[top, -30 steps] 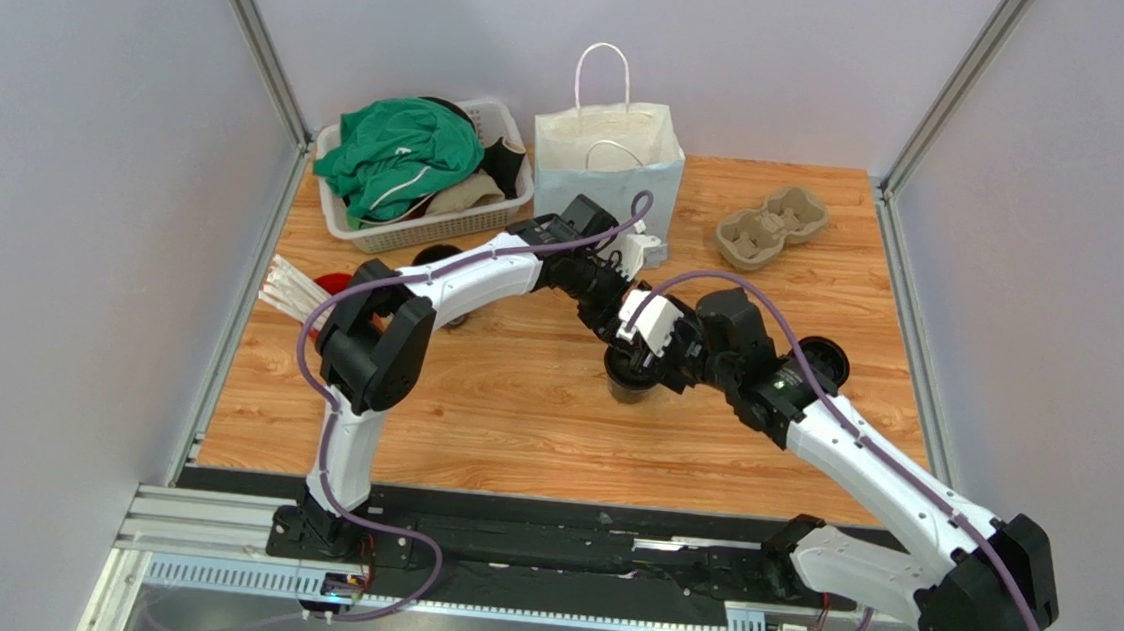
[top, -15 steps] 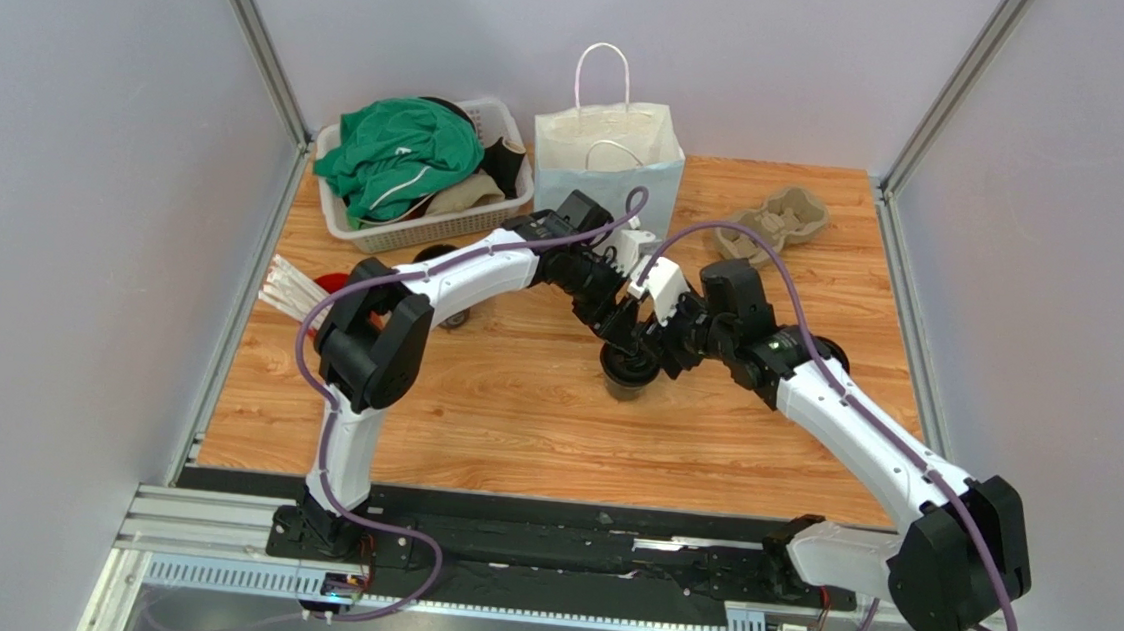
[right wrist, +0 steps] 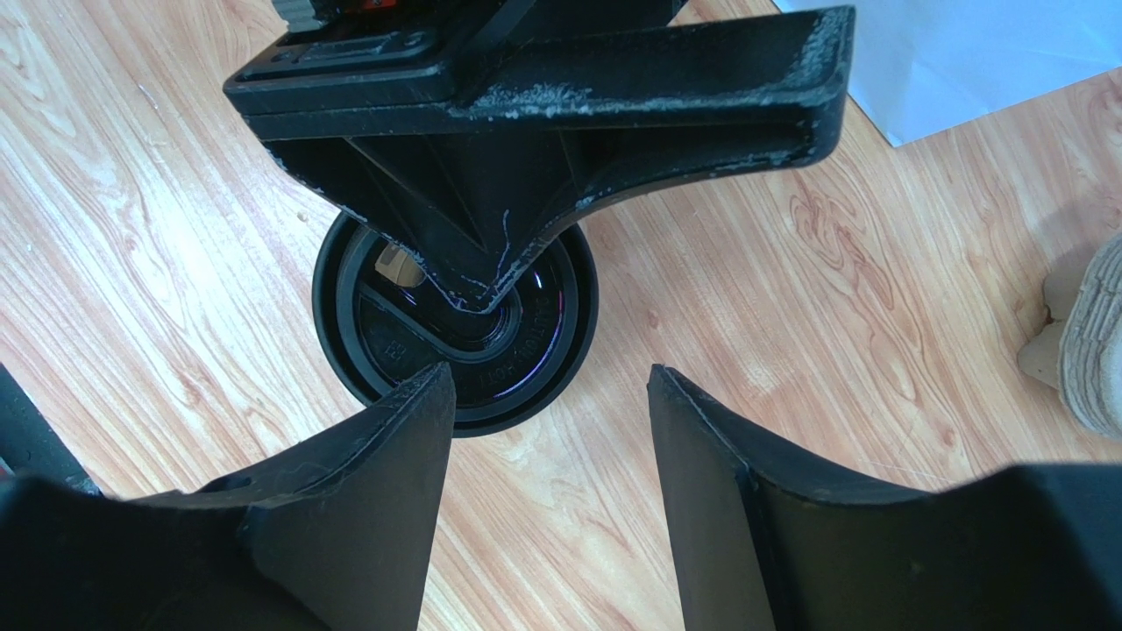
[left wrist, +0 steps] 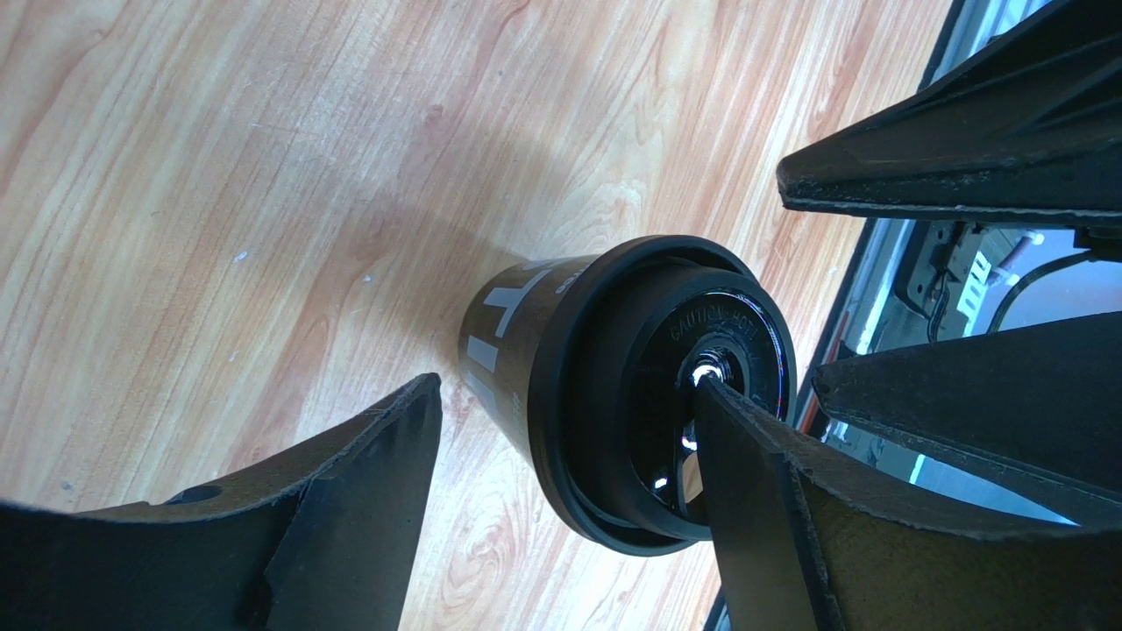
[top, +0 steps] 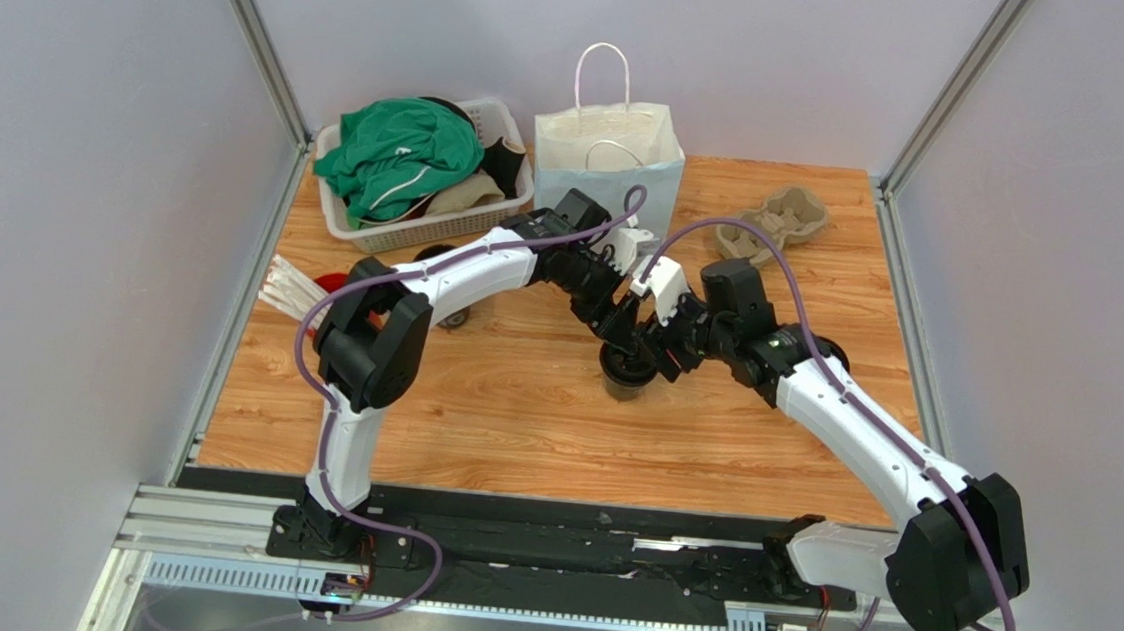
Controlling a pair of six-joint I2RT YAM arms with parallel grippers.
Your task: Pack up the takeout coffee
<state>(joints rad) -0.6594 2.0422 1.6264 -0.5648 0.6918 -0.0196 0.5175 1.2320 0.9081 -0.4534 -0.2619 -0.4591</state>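
At the middle of the desk (top: 515, 417) the black coffee cup (top: 628, 375) stands upright with its lid on, well apart from the white paper bag (top: 608, 154) at the far edge. Both arms meet over it. The left claw (left wrist: 564, 395) is open and straddles the cup near its top: one finger is clear of the side, the other lies across the lid. The right claw (right wrist: 551, 381) is also open and empty, just beside the cup, with bare wood showing between its fingers. Packing looks barely begun, since nothing is gripped and the cup is not lifted. What seems left is a firm hold, a lift, the carry to the bag and lowering it in upright.
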